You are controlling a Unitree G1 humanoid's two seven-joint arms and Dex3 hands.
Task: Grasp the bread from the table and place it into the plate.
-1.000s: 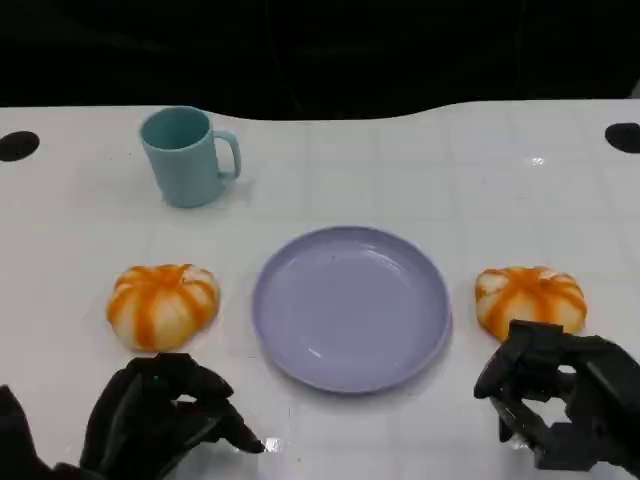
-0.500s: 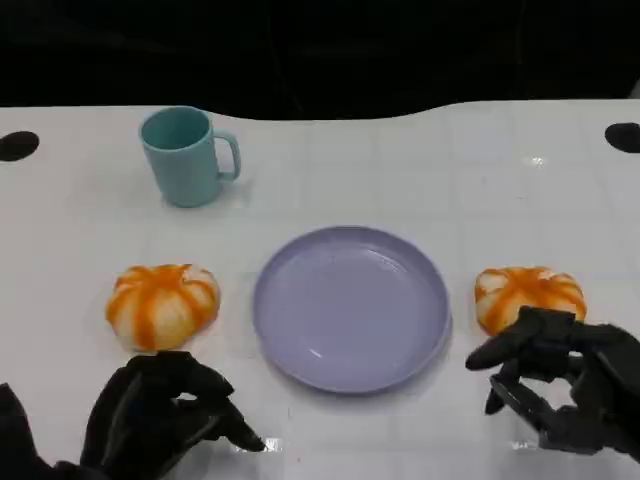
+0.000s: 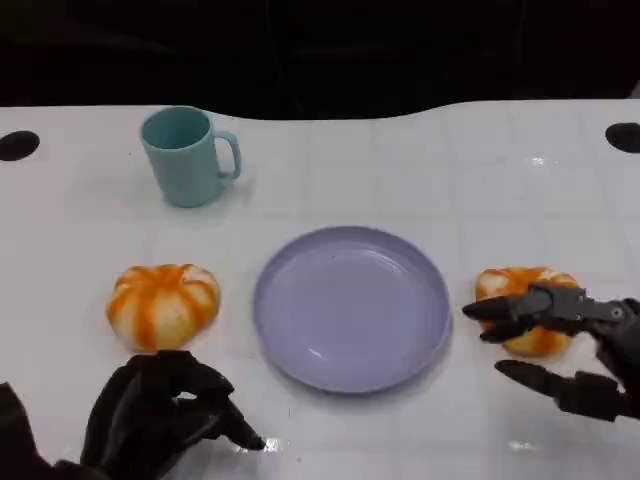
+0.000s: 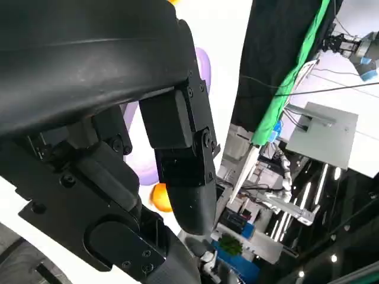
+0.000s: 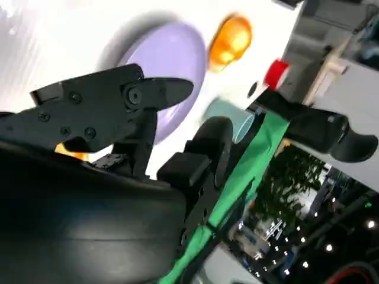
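Standing at table centre: lavender plate (image 3: 350, 308), holding nothing. Flanked by two orange-and-white striped bread rolls: left bread (image 3: 162, 304) just beside plate's left rim, untouched; right bread (image 3: 527, 308) just beside plate's right rim, both resting on white table (image 3: 400, 170).

Right hand (image 3: 565, 345): spread wide, gripping nothing; upper fingers (image 3: 520, 307) stretched across the near face of right bread, lower fingers reaching toward plate along the table below it. Contact with bread cannot be judged. Same spread posture seen from right wrist view, fingers apart over plate (image 5: 160, 53), with left bread (image 5: 230, 40) beyond.

Left hand (image 3: 165, 415): curled in on itself at near table edge, nothing inside; close to left bread, apart from it.

Teal mug (image 3: 187, 156): upright at far left, handle turned right, well apart from plate and both rolls.
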